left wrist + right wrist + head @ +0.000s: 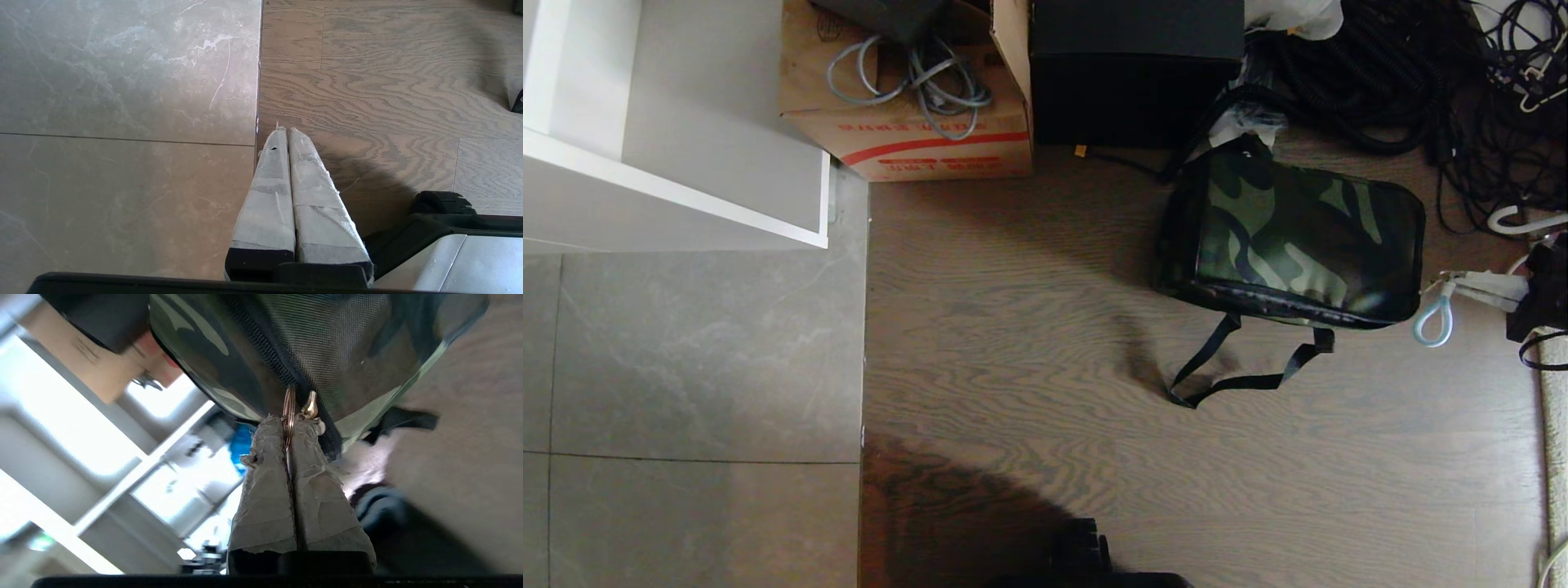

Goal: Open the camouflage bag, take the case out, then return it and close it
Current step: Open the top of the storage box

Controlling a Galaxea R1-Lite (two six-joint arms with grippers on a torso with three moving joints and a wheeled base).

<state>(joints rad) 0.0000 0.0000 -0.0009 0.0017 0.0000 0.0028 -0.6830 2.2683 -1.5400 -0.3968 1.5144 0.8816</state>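
Observation:
The camouflage bag (1290, 237) lies on the wood floor at the right, its black zipper edge toward me and its black straps (1241, 367) trailing across the floor. My right gripper (289, 424) is shut on a gold zipper ring (288, 408) at the bag's zipper (278, 363). In the head view its taped fingers (1478, 286) reach in from the right edge to the bag's right end. The case is hidden. The left gripper (286, 130) hangs shut and empty over the seam between tile and wood, away from the bag.
A cardboard box (907, 139) with grey cables and a tall black box (1135, 73) stand behind the bag. Black cables (1380, 82) pile at the back right. A white cabinet (670, 180) is at the far left. My base (1086, 563) shows at the bottom.

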